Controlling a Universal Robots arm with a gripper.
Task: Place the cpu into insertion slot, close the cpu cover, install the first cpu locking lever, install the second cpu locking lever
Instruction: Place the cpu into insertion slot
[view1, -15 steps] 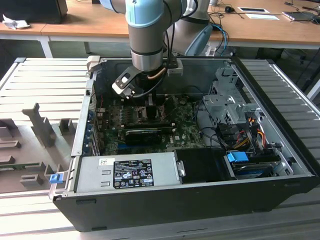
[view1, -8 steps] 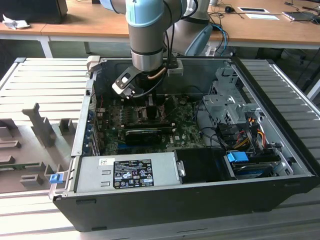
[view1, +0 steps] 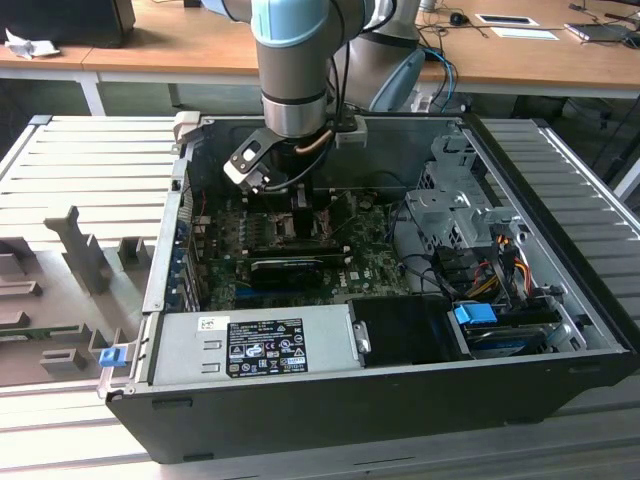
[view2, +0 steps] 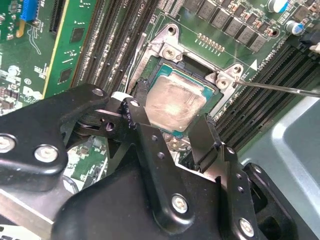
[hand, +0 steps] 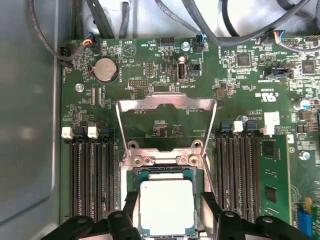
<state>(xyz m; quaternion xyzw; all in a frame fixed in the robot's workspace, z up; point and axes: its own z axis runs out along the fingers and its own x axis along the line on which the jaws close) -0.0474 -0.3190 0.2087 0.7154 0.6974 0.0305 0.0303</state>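
Note:
The cpu (hand: 166, 206), a pale silver square chip, lies level in the insertion slot (hand: 165, 161) on the green board, also seen in the second wrist view as cpu (view2: 175, 104) in the slot (view2: 167, 52). My gripper (hand: 169, 200) (view2: 172, 107) straddles it, open, one black finger (view2: 137, 107) standing off from each of two opposite edges. The cpu cover (hand: 165, 102) stands flipped open beyond the slot. Two thin wire locking levers (hand: 120, 125) (hand: 211, 127) are swung up beside it, and one lever (view2: 280, 88) shows as a thin rod. In the exterior view the arm (view1: 292, 90) reaches down into the case.
Long black memory slots (hand: 90, 175) (hand: 237, 170) flank the socket. A black graphics card (view1: 290, 268) lies across the board. The power supply (view1: 255, 345) sits at the case front, with a drive cage (view1: 455, 210) and cables (view1: 480, 275) at the exterior view's right.

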